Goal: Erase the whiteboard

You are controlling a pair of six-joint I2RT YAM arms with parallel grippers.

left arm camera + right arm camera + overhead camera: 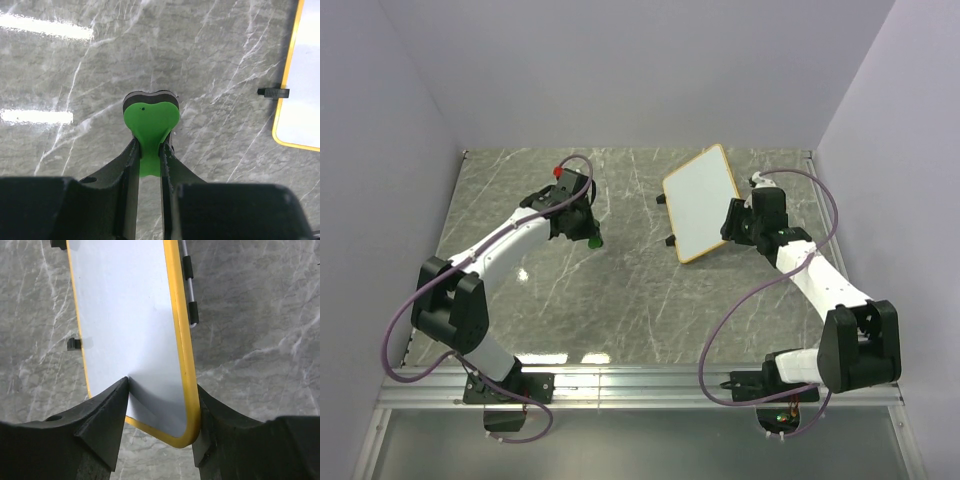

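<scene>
surface: grey marble-veined tabletop (630, 300) | on it: white rectangular board with yellow-orange frame and black feet (700, 200), far side, right of centre | small red object (558, 171), far left-centre, partly hidden

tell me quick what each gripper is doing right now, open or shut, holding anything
Left gripper: closed on the green eraser.
Right gripper: closed on a corner of the whiteboard.

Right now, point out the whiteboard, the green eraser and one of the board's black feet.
whiteboard (700, 203), top external view, middle of its white face.
green eraser (150, 117), left wrist view, its wide green top.
black foot (272, 92), left wrist view, middle of the foot.
</scene>
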